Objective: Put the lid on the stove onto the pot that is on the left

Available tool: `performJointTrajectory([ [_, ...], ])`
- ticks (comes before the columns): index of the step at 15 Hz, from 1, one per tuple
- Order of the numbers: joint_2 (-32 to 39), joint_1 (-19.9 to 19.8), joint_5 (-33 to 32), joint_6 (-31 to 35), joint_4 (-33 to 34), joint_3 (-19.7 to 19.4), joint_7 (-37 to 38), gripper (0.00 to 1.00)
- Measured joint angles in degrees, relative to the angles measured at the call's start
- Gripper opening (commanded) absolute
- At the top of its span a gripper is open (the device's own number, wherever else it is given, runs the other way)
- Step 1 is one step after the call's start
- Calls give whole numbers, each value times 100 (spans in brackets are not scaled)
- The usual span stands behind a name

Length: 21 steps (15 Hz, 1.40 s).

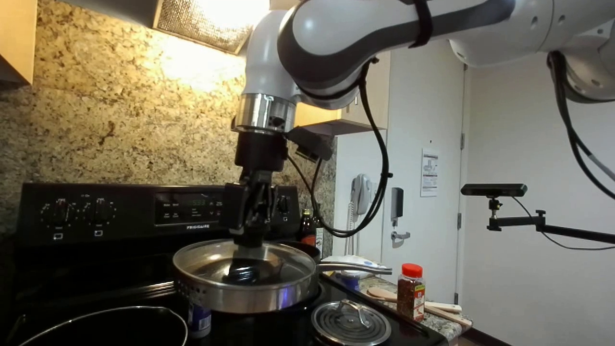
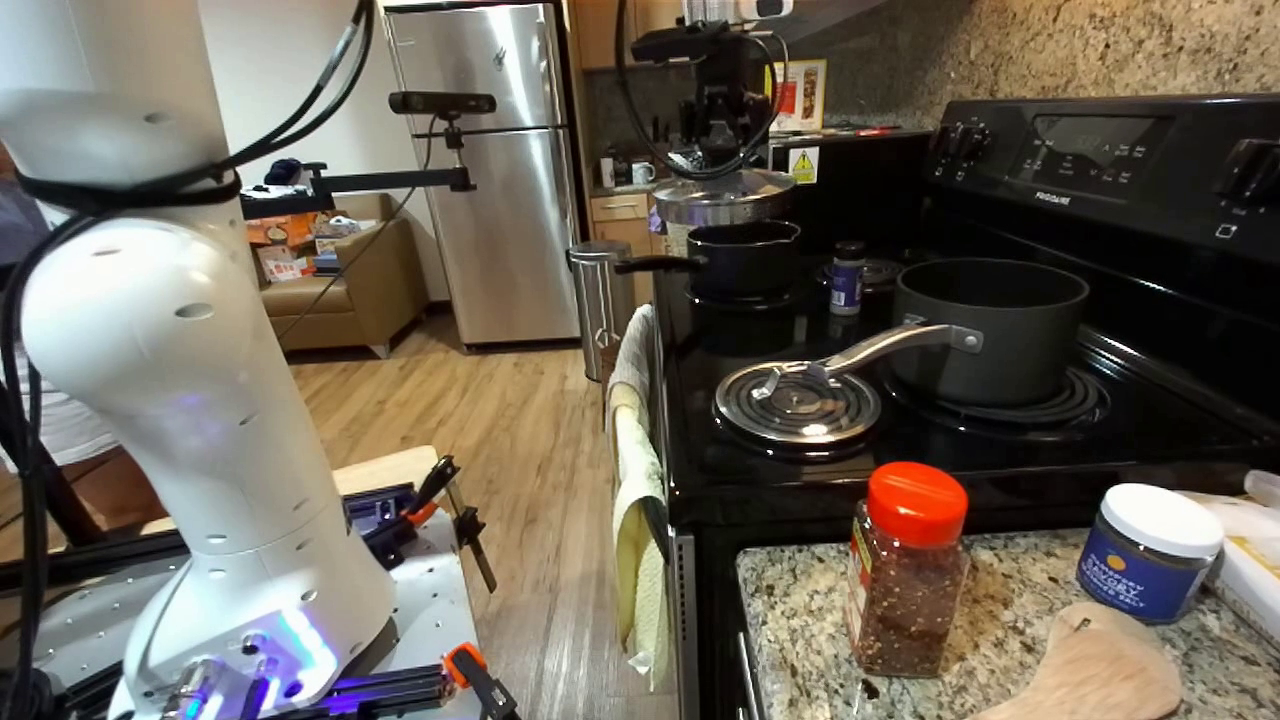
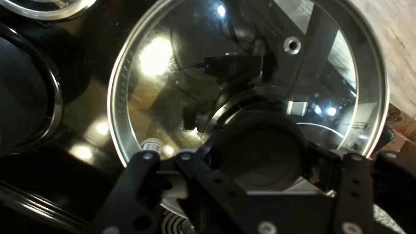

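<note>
Forearm (image 1: 355, 29) of the robot reaches toward the pot (image 2: 745, 265) from the upper right of an exterior view, well above the pot's rim. Past the bend, the wrist (image 1: 266, 113) hangs nearly plumb, and the gripper (image 1: 250, 240) points straight down, higher than the pot. In the wrist view its fingers (image 3: 325, 159) sit on both sides of a dark round knob (image 3: 260, 152), so the gripper is grasping the lid (image 2: 725, 197) by that knob. The lid hangs close to level, higher than the pot and apart from its rim; how squarely it stands over the pot cannot be told.

Near the pot, on the side facing the control panel (image 2: 1090, 150), stands an upright bottle (image 2: 848, 285) with a blue label. Diagonally across the stove (image 2: 1160, 425) from the pot is the taller grey pot (image 2: 985, 335). Apart from the pot, the smaller glass lid (image 1: 353, 324) lies flat on the stove, and farther from the pot a red-capped jar (image 2: 908, 580) stands upright on the counter (image 2: 800, 610). The robot's base (image 2: 270, 600) is well apart from the pot, across the wooden floor (image 2: 530, 450), its white column rising tall.
</note>
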Motion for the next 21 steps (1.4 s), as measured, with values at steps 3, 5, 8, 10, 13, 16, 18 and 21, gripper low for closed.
performJointTrajectory([
  [3,394,158,-143,-309,546,114,-47,24],
  [5,740,280,-267,-484,996,160,-80,24],
  [8,1057,369,-296,-558,1288,177,-105,49],
  [10,1065,365,-296,-558,1264,158,-105,24],
  [13,1096,365,-284,-509,1245,150,-105,24],
  [16,1319,370,-283,-239,1312,154,-108,24],
  [18,1578,388,-284,-159,1538,155,-127,24],
  [21,1944,424,-289,-219,2106,155,-190,24],
])
